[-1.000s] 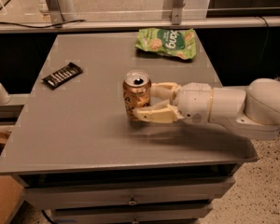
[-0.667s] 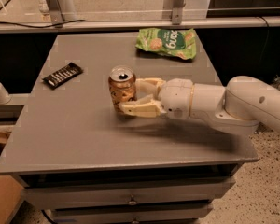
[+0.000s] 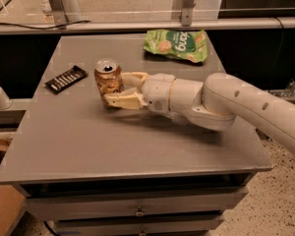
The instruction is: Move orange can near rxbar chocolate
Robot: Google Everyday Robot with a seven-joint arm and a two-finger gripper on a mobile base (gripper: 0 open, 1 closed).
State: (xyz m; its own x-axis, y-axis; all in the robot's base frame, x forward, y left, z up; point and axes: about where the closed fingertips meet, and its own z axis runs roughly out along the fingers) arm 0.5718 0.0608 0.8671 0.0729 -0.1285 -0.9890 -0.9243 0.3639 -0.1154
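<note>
Reaching in from the right edge of the camera view, the white arm (image 3: 236, 107) lies low across the grey table (image 3: 137, 146). The gripper (image 3: 115, 88) sits at its far end, left of the table's centre. Its cream fingers (image 3: 125, 101) are clamped on the orange can (image 3: 108, 81), one along the can's far side near the top and the other along its near side near the base. The can stands upright with its silver top and pull-tab opening facing up. Whether its base rests on the tabletop or hangs just above it cannot be told.

The rxbar chocolate (image 3: 66, 78) lies flat to the left of the can, near the table's left edge. Its black wrapper is angled so that its right end points toward the back. Can and bar are near each other but not touching, with a strip of bare table between them.

A green snack bag (image 3: 176, 45) lies flat at the back of the table, to the right, well apart from the can. Drawers (image 3: 137, 211) run below the tabletop, and a cardboard box (image 3: 2, 210) shows at the lower left.
</note>
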